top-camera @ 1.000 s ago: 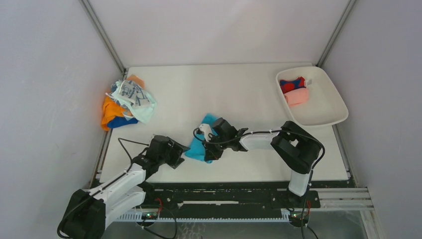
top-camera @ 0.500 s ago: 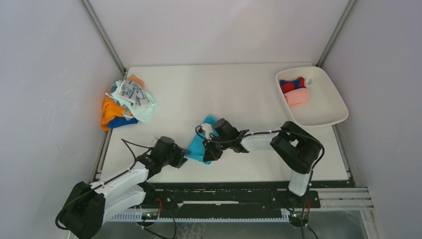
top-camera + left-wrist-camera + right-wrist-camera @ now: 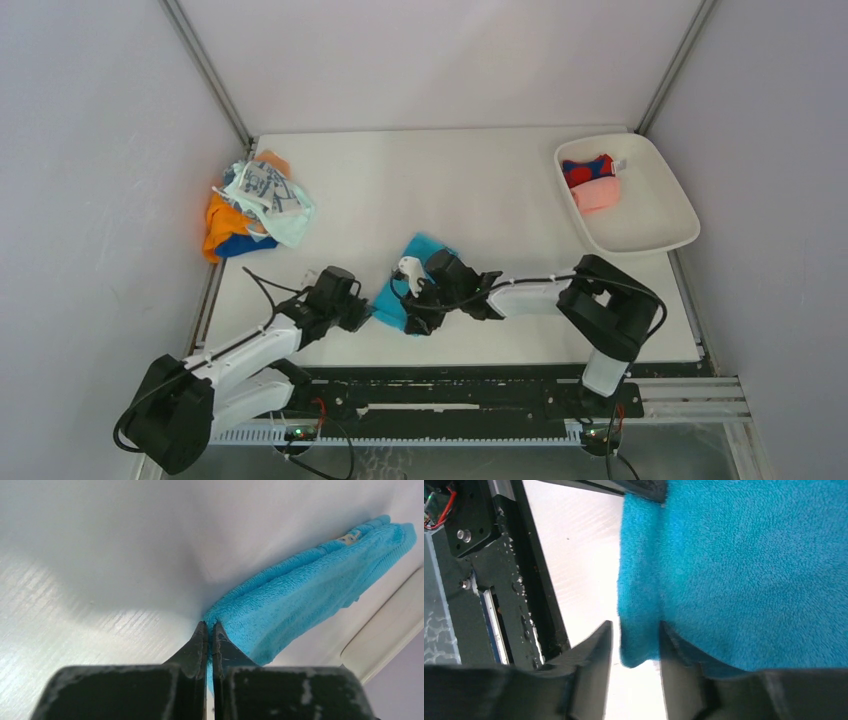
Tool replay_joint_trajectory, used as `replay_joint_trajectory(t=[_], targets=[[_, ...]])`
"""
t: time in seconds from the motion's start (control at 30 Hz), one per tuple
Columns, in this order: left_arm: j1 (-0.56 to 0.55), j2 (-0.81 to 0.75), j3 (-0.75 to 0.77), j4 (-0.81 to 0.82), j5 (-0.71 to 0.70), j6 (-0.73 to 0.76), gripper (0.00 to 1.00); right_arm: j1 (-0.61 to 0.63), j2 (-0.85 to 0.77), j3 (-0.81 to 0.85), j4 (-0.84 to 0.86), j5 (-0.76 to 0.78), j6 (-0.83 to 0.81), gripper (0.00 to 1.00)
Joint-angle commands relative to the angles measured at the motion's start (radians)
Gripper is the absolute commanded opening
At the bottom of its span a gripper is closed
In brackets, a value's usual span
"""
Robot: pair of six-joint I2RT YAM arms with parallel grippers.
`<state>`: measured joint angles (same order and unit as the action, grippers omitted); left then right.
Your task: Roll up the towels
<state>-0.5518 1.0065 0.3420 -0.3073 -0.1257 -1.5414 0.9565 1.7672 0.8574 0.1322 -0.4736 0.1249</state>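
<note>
A bright blue towel (image 3: 424, 249) lies folded on the white table, near the front middle. My left gripper (image 3: 366, 313) is shut on its near-left corner; in the left wrist view the two fingers (image 3: 210, 626) meet with blue cloth (image 3: 310, 590) pinched between them. My right gripper (image 3: 413, 318) sits over the towel's near edge. Its jaws (image 3: 635, 630) stand apart, and a hanging edge of the towel (image 3: 749, 565) lies loose between them. More towels, orange, white-printed, mint and dark blue, are heaped (image 3: 255, 205) at the back left.
A white tray (image 3: 660, 235) at the back right holds a red-and-blue towel (image 3: 588, 170) and a pink one (image 3: 598, 194). The black mounting rail (image 3: 450, 395) runs along the near table edge, close to my right gripper. Grey walls enclose the table.
My left gripper shut on the blue towel's corner. My right gripper let go of the towel's edge, opened, and shifted slightly toward the near edge.
</note>
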Motion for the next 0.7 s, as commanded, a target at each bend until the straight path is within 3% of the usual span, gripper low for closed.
replay_joint_trajectory(t=[0.0,0.07,0.27,0.67], targets=[[-0.005,-0.033,0.09,-0.096,-0.026,0.029,0.0,0.077,-0.137,-0.034,0.05,0.176,-0.121,0.45],[-0.005,-0.038,0.106,-0.119,-0.02,0.029,0.0,0.11,-0.169,-0.048,0.075,0.231,-0.161,0.54],[-0.005,-0.037,0.115,-0.128,0.01,0.023,0.0,0.18,-0.162,-0.041,0.157,0.332,-0.247,0.67],[-0.005,-0.032,0.117,-0.127,0.017,0.018,0.0,0.218,0.012,0.063,0.204,0.355,-0.314,0.59]])
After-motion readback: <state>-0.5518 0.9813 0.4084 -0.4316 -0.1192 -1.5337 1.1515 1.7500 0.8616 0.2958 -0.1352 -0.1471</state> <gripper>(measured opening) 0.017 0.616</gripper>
